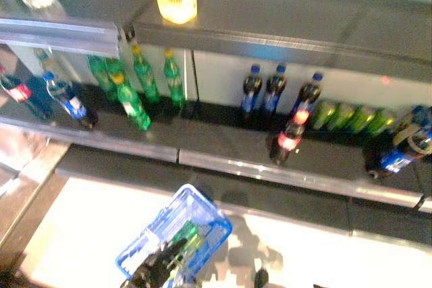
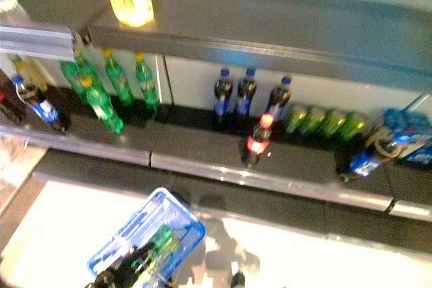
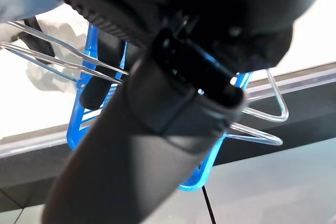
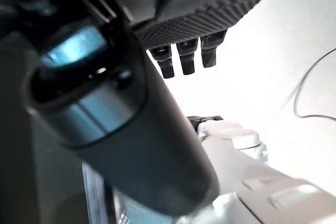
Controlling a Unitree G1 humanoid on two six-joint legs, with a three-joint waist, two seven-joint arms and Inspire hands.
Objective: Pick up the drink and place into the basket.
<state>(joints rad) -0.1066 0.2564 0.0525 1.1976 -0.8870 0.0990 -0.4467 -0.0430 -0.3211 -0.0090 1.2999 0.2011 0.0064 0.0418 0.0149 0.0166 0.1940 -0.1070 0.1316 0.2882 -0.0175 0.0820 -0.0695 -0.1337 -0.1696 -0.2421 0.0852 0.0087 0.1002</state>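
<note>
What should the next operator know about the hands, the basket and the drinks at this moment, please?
Left hand: fingers curled round the handle of the blue basket, carrying it low in front of the shelves.
Right hand: shows only in its own wrist view, fingers straight and empty, away from the shelf.
Basket: a green bottle appears to lie inside, so one drink seems done; its exact contents are hard to make out.
Shelf: green bottles, blue-capped cola bottles, a red-capped cola bottle and green cans stand untouched.
Left: reach the right hand to the next drink and drop it in the basket.
</note>
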